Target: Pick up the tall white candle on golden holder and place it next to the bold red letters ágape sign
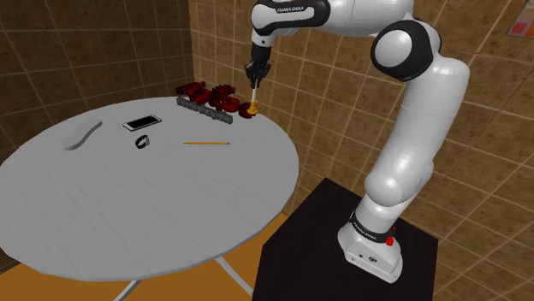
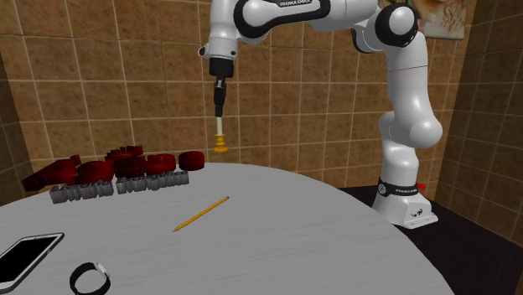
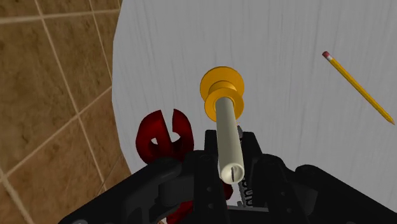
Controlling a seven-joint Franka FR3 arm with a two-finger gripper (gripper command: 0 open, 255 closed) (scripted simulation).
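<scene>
The claw (image 1: 254,77) is clenching the upper end of the candle (image 1: 253,94), which is hanging upright beneath it with its gold holder (image 1: 254,109) pointing down at the bench (image 1: 128,205). The holder is appearing to hover just clear of the surface, near the bench's far edge. Below the claw and just beside the holder, the end letter of the red sign (image 1: 208,97) is lying; the rest of the sign is stretching away from the claw along that edge. A pencil (image 1: 207,143) is lying well apart from the claw, and a phone (image 1: 142,123) is sitting farther off beyond it.
</scene>
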